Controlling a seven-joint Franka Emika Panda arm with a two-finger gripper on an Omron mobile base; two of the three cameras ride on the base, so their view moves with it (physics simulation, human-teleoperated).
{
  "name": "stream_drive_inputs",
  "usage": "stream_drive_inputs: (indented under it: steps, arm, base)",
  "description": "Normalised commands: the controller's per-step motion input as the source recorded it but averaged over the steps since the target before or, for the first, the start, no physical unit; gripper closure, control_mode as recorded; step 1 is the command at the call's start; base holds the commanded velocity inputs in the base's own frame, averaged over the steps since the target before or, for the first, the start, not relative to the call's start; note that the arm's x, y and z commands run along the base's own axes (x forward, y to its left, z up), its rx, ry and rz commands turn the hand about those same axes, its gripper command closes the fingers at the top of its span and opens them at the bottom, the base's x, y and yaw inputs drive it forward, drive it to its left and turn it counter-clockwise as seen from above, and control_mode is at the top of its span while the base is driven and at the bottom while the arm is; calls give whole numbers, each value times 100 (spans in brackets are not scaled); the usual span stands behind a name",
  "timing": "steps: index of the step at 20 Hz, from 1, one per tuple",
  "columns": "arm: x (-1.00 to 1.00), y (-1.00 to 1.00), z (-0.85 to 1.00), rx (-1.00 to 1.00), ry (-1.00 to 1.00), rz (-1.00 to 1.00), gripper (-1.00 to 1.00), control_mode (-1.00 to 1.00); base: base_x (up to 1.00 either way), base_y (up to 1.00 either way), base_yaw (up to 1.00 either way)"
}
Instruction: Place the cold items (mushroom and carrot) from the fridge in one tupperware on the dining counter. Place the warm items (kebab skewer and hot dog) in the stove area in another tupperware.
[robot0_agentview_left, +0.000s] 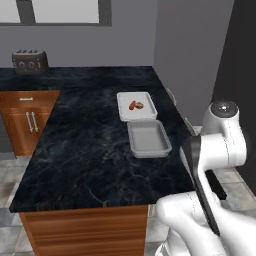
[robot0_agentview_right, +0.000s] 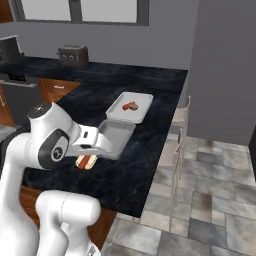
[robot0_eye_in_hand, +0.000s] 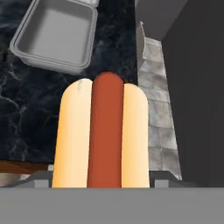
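Hand view: tool (robot0_eye_in_hand: 99, 186) grips hot dog (robot0_eye_in_hand: 104, 135) near empty tupperware (robot0_eye_in_hand: 57, 35).

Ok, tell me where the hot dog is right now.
The hot dog is held in the gripper, over the black counter near its edge, just short of the empty tupperware. In the right base view it peeks out under the arm.

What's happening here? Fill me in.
The robot arm is carrying the hot dog in its fingers above the black dining counter, near the empty tupperware. The other tupperware behind it already holds the carrot and the mushroom.
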Motion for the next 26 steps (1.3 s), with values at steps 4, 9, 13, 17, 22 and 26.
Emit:
stream_drive_inputs:
  steps: [4, 9, 13, 17, 22, 26]
  arm:
    - [100, 19, -2, 12, 19, 22, 100, -100]
    - [100, 15, -16, 9, 25, 15, 100, -100]
    - [100, 12, -25, 8, 21, 10, 100, -100]
    - [99, 8, -31, 5, 11, 0, 100, -100]
    - [80, 0, -40, 0, 1, -4, 100, -100]
    - [66, 0, -43, 0, 1, -14, 100, -100]
  base:
    - [0, 0, 0]
    - [0, 0, 0]
    - [0, 0, 0]
    - [0, 0, 0]
    - [0, 0, 0]
    - [0, 0, 0]
